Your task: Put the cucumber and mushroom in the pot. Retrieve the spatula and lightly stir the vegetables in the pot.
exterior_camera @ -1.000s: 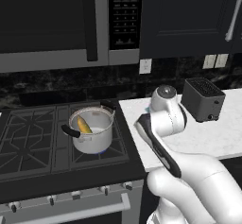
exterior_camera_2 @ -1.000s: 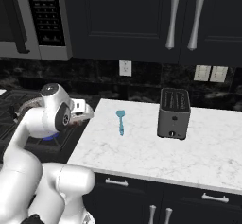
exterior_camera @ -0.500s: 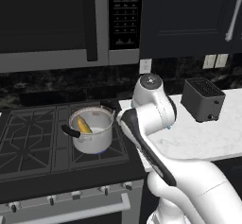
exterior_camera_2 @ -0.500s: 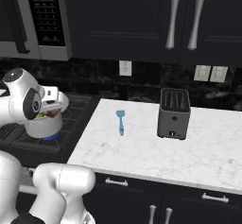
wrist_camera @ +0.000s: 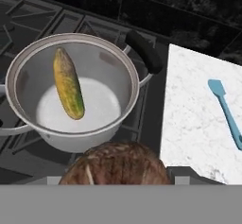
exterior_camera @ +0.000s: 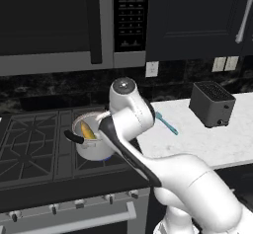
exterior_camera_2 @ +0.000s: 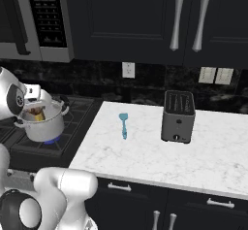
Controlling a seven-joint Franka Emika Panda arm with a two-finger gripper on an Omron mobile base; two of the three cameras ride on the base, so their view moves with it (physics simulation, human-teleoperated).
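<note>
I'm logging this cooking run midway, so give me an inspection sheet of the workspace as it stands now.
Surface: white marble counter beside black gas stove.
Job's things: cucumber lies inside the pot; mushroom sits at the gripper, near the pot's rim; spatula lies flat on the counter.
Clutter: toaster on the counter.
Grippers: fingertips visible on either side of the mushroom.
Cables: nothing seen.
Surroundings: dark cabinets, microwave, wall outlets.

Pot [wrist_camera: 71,133] mouth open above (cucumber [wrist_camera: 69,82] lies inside).
</note>
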